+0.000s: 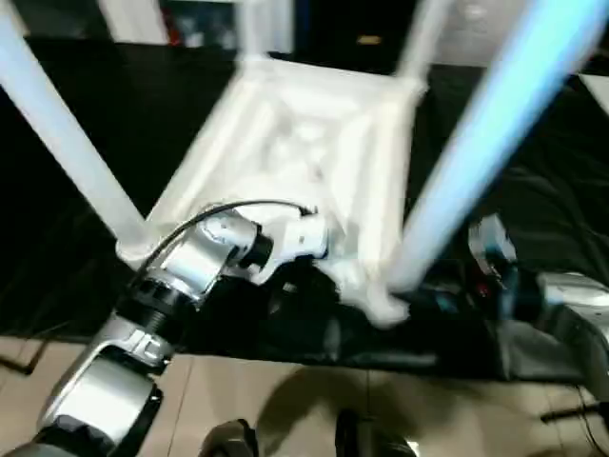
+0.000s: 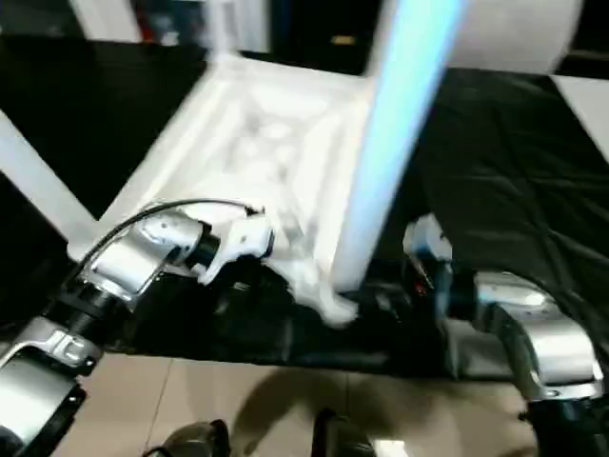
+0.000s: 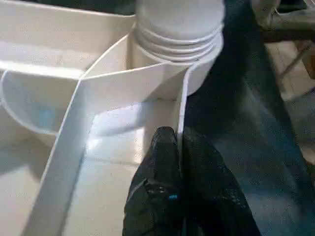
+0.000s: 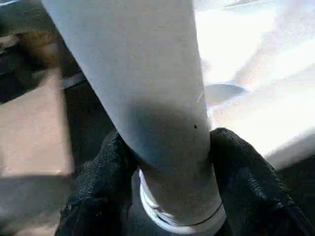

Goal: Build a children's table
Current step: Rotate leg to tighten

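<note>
The left hand (image 3: 179,162) was clenched on the thin rim wall of the table top (image 1: 304,143), one black finger (image 3: 160,162) inside the rim and the other outside it. Just ahead of that hand a leg's ringed base (image 3: 179,29) sat in the round corner socket. The right hand (image 4: 167,167) grasped the near leg (image 4: 147,88) close to its ringed base, a black finger (image 4: 241,172) on each side of the tube. From that hand the leg (image 1: 485,143) rose steeply up and away. The white top lay ribbed side up on the black-covered surface (image 1: 542,190), beyond both hands. Another leg (image 1: 67,143) stood at the corner to the left of the left hand
</note>
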You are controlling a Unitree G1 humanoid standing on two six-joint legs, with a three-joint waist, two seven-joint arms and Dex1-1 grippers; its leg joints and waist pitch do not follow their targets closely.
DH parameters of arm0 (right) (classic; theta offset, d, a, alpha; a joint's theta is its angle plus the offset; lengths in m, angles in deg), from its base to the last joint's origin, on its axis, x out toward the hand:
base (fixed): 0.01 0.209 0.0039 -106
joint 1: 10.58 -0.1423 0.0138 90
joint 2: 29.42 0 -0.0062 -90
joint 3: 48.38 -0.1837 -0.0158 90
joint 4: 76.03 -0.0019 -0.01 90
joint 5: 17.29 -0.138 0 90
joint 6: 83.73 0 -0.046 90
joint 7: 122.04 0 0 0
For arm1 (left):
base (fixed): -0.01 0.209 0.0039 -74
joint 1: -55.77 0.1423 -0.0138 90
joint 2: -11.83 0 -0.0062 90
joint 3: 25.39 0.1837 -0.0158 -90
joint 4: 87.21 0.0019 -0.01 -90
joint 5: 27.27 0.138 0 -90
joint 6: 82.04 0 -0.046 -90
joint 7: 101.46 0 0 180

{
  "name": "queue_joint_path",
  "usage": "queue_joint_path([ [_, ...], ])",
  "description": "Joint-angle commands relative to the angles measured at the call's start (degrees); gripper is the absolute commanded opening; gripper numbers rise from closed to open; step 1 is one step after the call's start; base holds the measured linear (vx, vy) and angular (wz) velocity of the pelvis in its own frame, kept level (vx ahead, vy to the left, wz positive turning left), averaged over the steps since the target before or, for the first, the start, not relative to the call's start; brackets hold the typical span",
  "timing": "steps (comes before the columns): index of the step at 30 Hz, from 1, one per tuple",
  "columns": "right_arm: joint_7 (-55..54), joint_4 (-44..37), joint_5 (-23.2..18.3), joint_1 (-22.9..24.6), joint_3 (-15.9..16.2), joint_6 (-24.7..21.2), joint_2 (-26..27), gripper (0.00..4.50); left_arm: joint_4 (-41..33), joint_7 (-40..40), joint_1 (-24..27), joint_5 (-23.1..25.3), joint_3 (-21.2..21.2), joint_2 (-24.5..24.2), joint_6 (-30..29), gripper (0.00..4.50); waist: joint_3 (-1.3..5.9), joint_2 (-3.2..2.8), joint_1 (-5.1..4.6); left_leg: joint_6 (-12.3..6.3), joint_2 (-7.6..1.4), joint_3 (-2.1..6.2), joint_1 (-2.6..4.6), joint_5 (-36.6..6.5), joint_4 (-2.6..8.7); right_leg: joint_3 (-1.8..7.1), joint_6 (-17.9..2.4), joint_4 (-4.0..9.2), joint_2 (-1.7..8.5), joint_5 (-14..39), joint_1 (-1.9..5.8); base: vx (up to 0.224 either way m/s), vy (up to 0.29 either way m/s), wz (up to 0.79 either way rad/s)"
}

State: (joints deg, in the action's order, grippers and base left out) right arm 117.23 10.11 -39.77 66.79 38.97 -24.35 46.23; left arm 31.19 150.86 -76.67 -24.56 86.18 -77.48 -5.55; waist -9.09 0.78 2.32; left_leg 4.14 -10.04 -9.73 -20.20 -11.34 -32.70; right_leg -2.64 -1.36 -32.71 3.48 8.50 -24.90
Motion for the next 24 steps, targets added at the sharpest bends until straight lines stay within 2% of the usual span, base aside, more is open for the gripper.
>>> queue_joint_path([
  [1,-3.4,-1.1,0.2,0.2,4.0,-2.1,3.2,2.03,-0.3,-3.6,0.6,-1.1,1.0,4.1,-1.8,0.00,3.23,0.96,0.02,-4.05,-1.52,1.11,-0.57,-10.9,4.04,1.85,-5.0,6.13,4.39,37.9,3.59,0.000,0.000,0.00],
  [2,-10.9,-1.7,2.6,0.1,3.5,-2.4,7.8,2.03,1.0,-8.4,0.0,-0.9,0.1,7.5,-4.0,0.00,3.26,1.04,-0.42,-4.15,-1.40,1.07,-0.84,-10.2,4.02,1.84,-4.5,6.14,4.23,37.5,3.61,0.000,0.000,0.00],
  [3,-10.9,-1.7,2.6,0.1,3.5,-2.4,7.8,2.01,1.0,-8.4,0.0,-0.9,0.1,7.5,-4.0,0.00,3.26,1.04,-0.42,-4.15,-1.40,1.07,-0.84,-10.2,4.02,1.84,-4.5,6.14,4.23,37.5,3.61,0.000,0.000,0.00],
  [4,-16.3,-2.4,4.2,0.0,3.3,-3.2,11.0,1.99,1.6,-11.5,-0.4,-0.7,-0.4,9.7,-5.5,0.00,3.41,0.80,-0.69,-4.17,-1.30,1.09,-0.63,-10.4,4.05,1.59,-4.1,6.53,4.23,38.1,3.52,0.000,0.000,0.00],
  [6,-24.0,-3.2,6.0,-0.4,2.7,-4.9,15.7,1.98,2.2,-15.6,-1.0,-0.2,-1.1,12.4,-7.2,0.00,3.53,0.82,-0.82,-4.07,-1.31,1.19,-0.58,-10.4,4.24,1.45,-3.9,6.55,4.13,37.2,3.48,0.000,0.000,0.00],
  [7,-28.4,-3.5,7.1,-0.9,2.5,-6.1,18.2,1.97,2.4,-18.0,-1.3,0.1,-1.6,13.9,-7.9,0.00,3.43,0.66,-1.01,-3.89,-1.37,1.04,-0.46,-10.4,4.29,1.55,-4.1,6.53,3.96,36.3,3.11,0.000,0.000,0.00],
  [8,-31.8,-3.6,8.2,-1.3,2.6,-6.7,20.1,1.97,2.7,-20.0,-1.5,0.4,-2.0,15.1,-8.3,0.00,3.49,0.63,-1.07,-3.87,-1.41,1.10,-0.31,-10.8,4.31,1.55,-4.3,6.61,4.04,36.1,3.03,0.000,0.000,0.00],
  [9,-37.6,-2.6,9.3,-2.4,1.5,-6.5,23.6,1.97,3.1,-22.6,-1.8,0.9,-2.3,16.6,-8.4,0.00,3.62,0.39,-1.23,-3.79,-1.54,1.20,-0.32,-11.1,4.41,1.57,-4.7,6.44,4.03,35.1,3.21,0.000,0.000,0.00],
  [10,-40.8,-1.9,9.9,-3.1,0.9,-6.3,25.7,1.97,3.4,-24.0,-2.0,1.1,-2.4,17.4,-8.3,0.00,3.71,0.36,-1.46,-3.81,-1.61,1.12,-0.27,-11.1,4.45,1.67,-5.3,6.38,4.04,33.4,3.01,0.000,0.000,0.00],
  [11,-41.3,-1.8,10.0,-3.2,0.7,-6.2,26.0,1.97,3.4,-24.3,-2.0,1.2,-2.5,17.5,-8.3,0.00,3.80,0.28,-1.71,-3.79,-1.64,1.14,-0.34,-11.3,4.49,1.79,-5.9,6.20,4.06,31.9,3.04,0.000,0.000,0.00],
  [13,-48.4,0.1,12.5,-4.7,0.0,-4.9,30.1,1.97,3.7,-27.3,-2.2,1.9,-2.3,19.4,-8.2,0.00,3.84,0.25,-1.74,-4.10,-1.65,1.03,-0.33,-11.0,4.45,1.97,-6.3,6.04,4.06,30.0,3.07,0.000,0.000,0.00],
  [14,-51.0,0.4,14.9,-5.1,0.8,-3.5,31.4,2.31,3.4,-28.3,-2.1,2.4,-2.1,20.3,-8.2,0.00,4.01,0.06,-1.91,-4.05,-1.76,0.97,-0.38,-10.4,4.43,2.08,-7.3,5.65,4.06,27.0,3.16,0.000,0.000,0.00],
  [15,-52.9,0.4,16.4,-5.4,1.1,-2.0,32.5,2.31,3.2,-28.7,-2.0,2.9,-1.7,20.8,-8.3,0.00,4.17,0.04,-1.85,-4.31,-1.83,0.76,-0.30,-9.3,4.29,2.28,-8.1,5.36,4.02,23.6,3.16,0.000,0.000,0.00],
  [16,-53.1,0.3,16.6,-5.4,1.2,-1.8,32.6,2.51,3.2,-28.7,-1.9,3.0,-1.7,20.8,-8.3,0.00,4.26,0.00,-1.81,-4.52,-1.84,0.64,-0.21,-8.6,4.20,2.39,-8.7,5.24,4.00,21.6,3.14,0.000,0.000,0.00],
  [17,-53.8,0.0,17.2,-5.5,1.2,-1.1,33.0,2.65,3.1,-28.7,-1.8,3.3,-1.4,20.8,-8.1,0.00,4.33,0.11,-1.81,-5.09,-1.71,0.53,-0.40,-7.3,4.09,2.48,-9.7,4.76,3.89,17.9,3.46,0.000,0.000,0.00],
  [19,-53.1,-0.9,16.0,-5.6,0.1,-0.5,33.0,2.74,2.8,-28.2,-1.7,3.5,-1.3,20.2,-7.9,0.00,4.28,0.00,-1.70,-5.76,-1.67,0.46,-0.44,-6.4,4.05,2.51,-10.5,4.60,3.90,15.9,3.57,0.000,0.000,0.00],
  [20,-52.2,-1.4,15.0,-5.4,-0.9,0.1,32.4,2.87,2.5,-27.5,-1.5,3.8,-1.0,19.4,-7.2,0.00,4.40,0.18,-1.65,-6.79,-1.54,0.33,-0.52,-5.8,3.93,2.52,-11.0,4.52,3.98,14.7,3.86,0.000,0.000,0.00],
  [22,-47.8,-3.0,13.1,-4.7,-1.9,-0.1,29.2,3.08,1.6,-25.4,-1.0,3.8,-0.8,17.6,-6.6,0.00,4.44,0.41,-1.48,-7.82,-1.44,0.29,-0.62,-5.2,3.81,2.52,-11.0,4.36,3.90,14.0,4.10,0.000,0.000,0.00],
  [24,-45.4,-3.8,12.3,-4.1,-2.3,0.2,27.2,3.20,1.2,-24.3,-0.7,3.7,-0.7,16.7,-6.3,0.00,4.54,0.37,-1.50,-8.85,-1.47,0.30,-0.88,-3.7,3.65,2.49,-11.3,4.07,3.88,12.1,4.24,0.000,0.000,0.00],
])
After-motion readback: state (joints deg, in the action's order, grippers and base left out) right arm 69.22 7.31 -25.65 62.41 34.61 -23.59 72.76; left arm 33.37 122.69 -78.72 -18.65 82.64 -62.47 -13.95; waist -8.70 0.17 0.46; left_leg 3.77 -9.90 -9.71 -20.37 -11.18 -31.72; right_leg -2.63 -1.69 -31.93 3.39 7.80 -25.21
